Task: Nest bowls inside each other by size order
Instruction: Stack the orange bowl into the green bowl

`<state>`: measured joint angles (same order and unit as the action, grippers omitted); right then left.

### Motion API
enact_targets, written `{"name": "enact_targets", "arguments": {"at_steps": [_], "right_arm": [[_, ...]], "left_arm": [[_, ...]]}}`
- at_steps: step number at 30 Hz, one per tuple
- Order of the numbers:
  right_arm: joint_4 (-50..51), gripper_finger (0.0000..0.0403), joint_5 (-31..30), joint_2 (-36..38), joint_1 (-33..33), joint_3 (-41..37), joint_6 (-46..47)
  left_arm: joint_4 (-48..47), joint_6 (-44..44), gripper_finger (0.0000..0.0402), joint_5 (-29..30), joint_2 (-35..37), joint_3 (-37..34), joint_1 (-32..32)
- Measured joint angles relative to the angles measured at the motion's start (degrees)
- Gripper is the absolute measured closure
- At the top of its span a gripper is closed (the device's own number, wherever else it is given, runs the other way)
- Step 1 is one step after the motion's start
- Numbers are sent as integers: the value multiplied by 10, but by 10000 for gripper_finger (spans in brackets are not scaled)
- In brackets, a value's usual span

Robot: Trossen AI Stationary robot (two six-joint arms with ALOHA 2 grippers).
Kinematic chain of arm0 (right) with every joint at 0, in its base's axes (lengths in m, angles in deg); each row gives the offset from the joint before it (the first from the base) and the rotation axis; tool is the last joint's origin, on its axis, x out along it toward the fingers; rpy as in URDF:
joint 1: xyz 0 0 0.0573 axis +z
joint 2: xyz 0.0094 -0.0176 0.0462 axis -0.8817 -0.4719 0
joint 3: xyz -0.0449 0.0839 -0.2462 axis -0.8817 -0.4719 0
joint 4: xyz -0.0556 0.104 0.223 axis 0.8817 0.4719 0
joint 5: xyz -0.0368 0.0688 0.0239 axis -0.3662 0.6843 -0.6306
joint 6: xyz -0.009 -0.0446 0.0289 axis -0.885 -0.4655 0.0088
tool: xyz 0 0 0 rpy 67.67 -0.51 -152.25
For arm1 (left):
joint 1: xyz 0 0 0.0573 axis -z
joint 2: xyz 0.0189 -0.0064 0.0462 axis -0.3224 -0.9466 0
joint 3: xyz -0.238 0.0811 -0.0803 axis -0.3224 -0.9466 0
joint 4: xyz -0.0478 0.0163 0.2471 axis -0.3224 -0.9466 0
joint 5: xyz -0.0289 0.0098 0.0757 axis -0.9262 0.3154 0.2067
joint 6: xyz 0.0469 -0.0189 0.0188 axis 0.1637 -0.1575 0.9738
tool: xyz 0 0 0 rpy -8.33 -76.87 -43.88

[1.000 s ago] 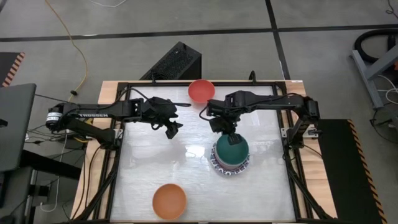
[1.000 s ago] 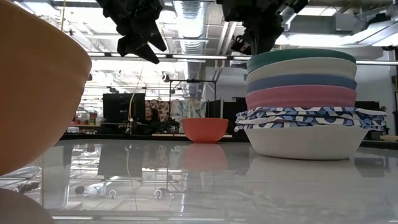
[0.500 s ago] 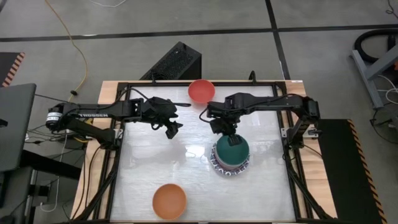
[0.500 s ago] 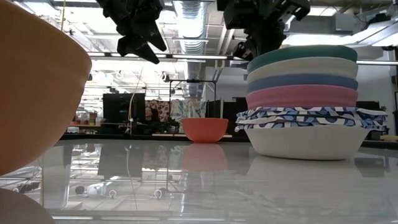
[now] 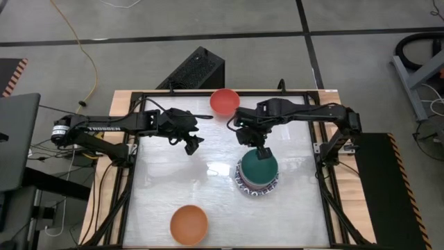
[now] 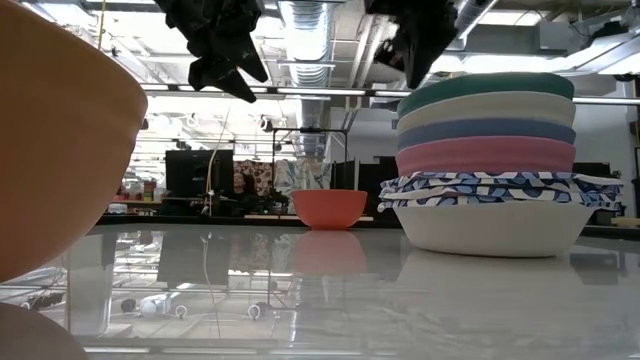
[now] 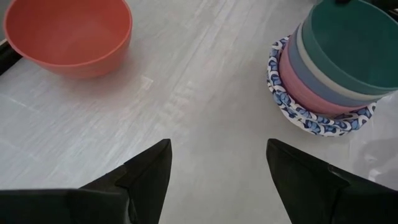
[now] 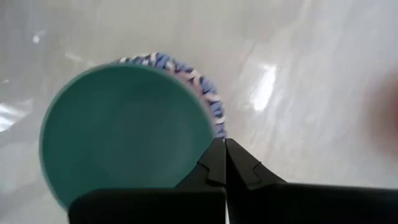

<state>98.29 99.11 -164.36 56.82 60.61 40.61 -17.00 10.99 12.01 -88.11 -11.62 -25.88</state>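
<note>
A stack of bowls (image 5: 258, 173) stands on the table right of centre: wide blue-and-white patterned bowls at the bottom, then pink, blue and cream, with the teal bowl (image 8: 124, 130) on top. The stack also shows in the low view (image 6: 487, 160). A red bowl (image 5: 224, 101) rests at the far edge and an orange bowl (image 5: 189, 224) at the near edge. My right gripper (image 5: 262, 149) is shut and empty, a little above the stack's far rim (image 6: 415, 65). My left gripper (image 5: 192, 144) is open and empty, raised over the table's left half (image 7: 217, 149).
A black frame (image 5: 132, 173) runs round the white tabletop. There is bare table between the stack and the orange bowl, and left of the stack under my left gripper. The orange bowl fills the low view's left side (image 6: 60, 130).
My right gripper has risen a little, staying above the stack's far rim. The bowls have kept still.
</note>
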Motion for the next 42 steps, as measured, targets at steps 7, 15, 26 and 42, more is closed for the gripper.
{"name": "enact_targets", "arguments": {"at_steps": [7, 15, 26, 42], "right_arm": [[-102, 395, -18, 32, -33, 1, 12], [-203, 395, -12, 46, -84, 1, 75], [-295, 395, -147, 22, -135, -1, 249], [-358, 395, -142, -49, -188, -1, 232]], "left_arm": [[-6, -1, 150, 2, 0, 0, 0], [-8, -10, 150, 2, 0, 0, 0], [-8, -15, 150, 21, 0, 0, 0], [-27, -27, 150, 26, 0, 0, 0]]}}
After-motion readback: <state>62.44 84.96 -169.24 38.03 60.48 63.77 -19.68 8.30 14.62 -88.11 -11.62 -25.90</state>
